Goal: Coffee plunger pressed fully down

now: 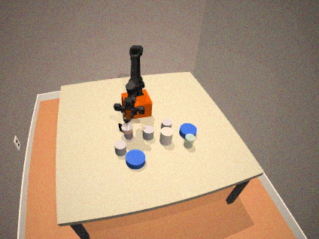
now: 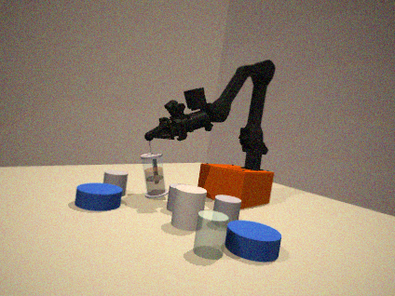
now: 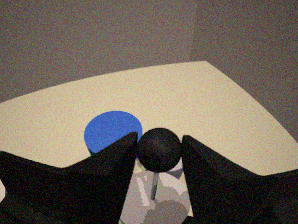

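Now plunger knob (image 3: 158, 149) between end effector (image 3: 158, 151) fingers

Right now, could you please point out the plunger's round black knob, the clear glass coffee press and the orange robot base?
Round black knob (image 3: 158, 149), wrist view, its front face.
Clear glass coffee press (image 2: 153, 177), exterior view, mid-wall.
Orange robot base (image 2: 235, 182), exterior view, front side.

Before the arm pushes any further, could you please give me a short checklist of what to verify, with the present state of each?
1. Black claw shut on the black round plunger knob: ok.
2. Clear glass coffee press upright on the cream table: ok.
3. Plunger fully down: not ok; the thin rod shows above the lid.
4. Press apart from the nearest grey cylinder: ok.
5. Press base unshifted: cannot tell.
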`<action>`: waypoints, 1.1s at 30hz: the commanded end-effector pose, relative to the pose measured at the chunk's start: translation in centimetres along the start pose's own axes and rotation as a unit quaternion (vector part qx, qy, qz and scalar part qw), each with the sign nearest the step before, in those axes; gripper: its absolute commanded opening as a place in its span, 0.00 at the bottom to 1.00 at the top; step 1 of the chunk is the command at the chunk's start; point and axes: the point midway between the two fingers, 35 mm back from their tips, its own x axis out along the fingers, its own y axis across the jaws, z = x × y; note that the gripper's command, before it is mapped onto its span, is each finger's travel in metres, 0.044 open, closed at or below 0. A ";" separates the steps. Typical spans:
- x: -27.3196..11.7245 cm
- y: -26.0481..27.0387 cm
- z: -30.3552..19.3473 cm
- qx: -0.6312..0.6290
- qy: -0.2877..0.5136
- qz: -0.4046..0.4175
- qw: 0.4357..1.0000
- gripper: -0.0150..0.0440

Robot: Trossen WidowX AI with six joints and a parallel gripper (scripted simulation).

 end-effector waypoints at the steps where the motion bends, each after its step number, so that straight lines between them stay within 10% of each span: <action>1: 0.6 0.0 -3.3 -0.007 0.052 0.001 0.999 0.44; 33: 1.7 0.0 -2.5 -0.007 0.051 0.001 0.999 0.44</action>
